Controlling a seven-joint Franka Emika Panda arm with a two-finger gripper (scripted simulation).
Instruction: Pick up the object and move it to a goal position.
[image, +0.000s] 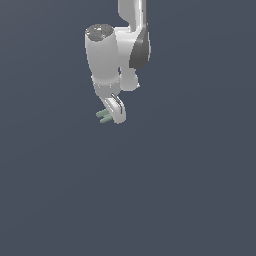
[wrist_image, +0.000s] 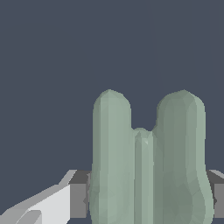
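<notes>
The object (image: 103, 116) is a tiny pale green piece with two short parallel bars. It sticks out toward the exterior view's left from the tip of my white gripper (image: 114, 118). The gripper hangs in mid-air below the white wrist and is shut on the object. In the wrist view the object (wrist_image: 148, 162) fills the lower middle, its two rounded bars pointing away from the camera. A grey finger pad (wrist_image: 78, 200) presses on one side of it. The other pad (wrist_image: 218, 199) shows at the picture's edge on the opposite side.
The arm's white links (image: 107, 55) rise above the gripper to the top of the exterior view. Around it there is only a flat dark blue-grey backdrop, with no surface, marker or other object visible.
</notes>
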